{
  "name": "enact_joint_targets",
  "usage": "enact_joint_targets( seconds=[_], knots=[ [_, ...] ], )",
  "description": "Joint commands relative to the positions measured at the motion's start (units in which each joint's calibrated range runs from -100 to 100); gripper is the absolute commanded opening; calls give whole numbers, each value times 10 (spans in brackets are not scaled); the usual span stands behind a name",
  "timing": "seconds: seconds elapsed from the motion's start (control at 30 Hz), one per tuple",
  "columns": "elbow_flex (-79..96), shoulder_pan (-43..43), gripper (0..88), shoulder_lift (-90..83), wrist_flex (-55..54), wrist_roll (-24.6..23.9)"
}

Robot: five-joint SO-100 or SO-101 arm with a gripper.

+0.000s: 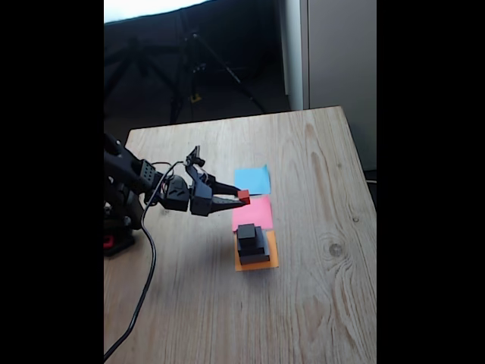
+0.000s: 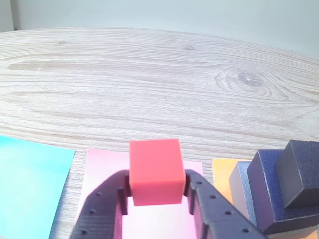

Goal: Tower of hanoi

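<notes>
grey block (image 2: 238, 186) mostly under stack

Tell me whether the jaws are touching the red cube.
Touching. In the wrist view the gripper has its jaws pressed against both sides of the red cube, held above the pink paper.

Lit by soft daylight, seemingly from a blown-out bright patch at the top left of the fixed view. Showed a soft, grainy fixed view between black side bars, with dim background. Curved the tabletop (image 2: 159, 84) edge in the sharper, brighter wrist view; cast faint shadows.
</notes>
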Motion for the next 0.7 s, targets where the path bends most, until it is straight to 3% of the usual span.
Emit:
enact_joint_targets(
  seconds=[0.0,0.33,0.67],
  knots=[
    [-12,1,14,84,-92,7],
    [-91,0,5,284,-219,7],
    [-86,-4,11,345,-259,7]
  ],
)
